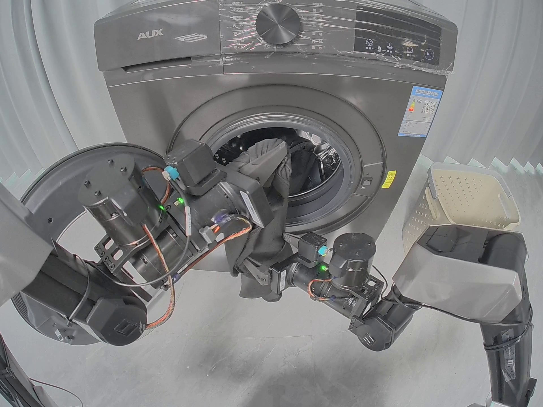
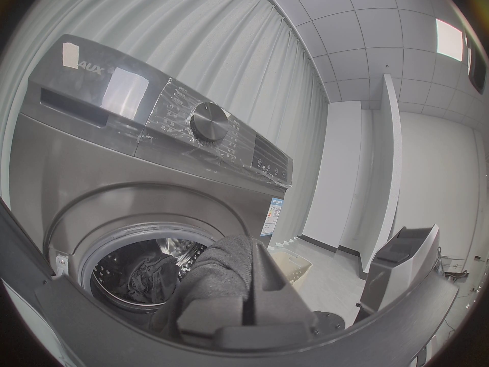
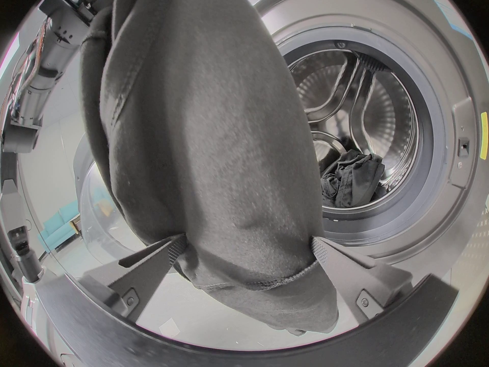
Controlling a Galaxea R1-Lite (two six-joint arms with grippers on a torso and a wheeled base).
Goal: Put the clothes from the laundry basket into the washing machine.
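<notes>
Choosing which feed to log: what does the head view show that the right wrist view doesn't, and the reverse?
Head view only: the control dial, display panel and detergent drawer. Right wrist view only: the right hand open around the dark garment's lower end. Both: that garment hanging before the washing machine's open drum.

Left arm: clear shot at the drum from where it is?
Probably yes. The door is swung wide, and the left hand, gripping the dark garment, sits right at the drum mouth with nothing between. The garment's tail hangs outside, though.
</notes>
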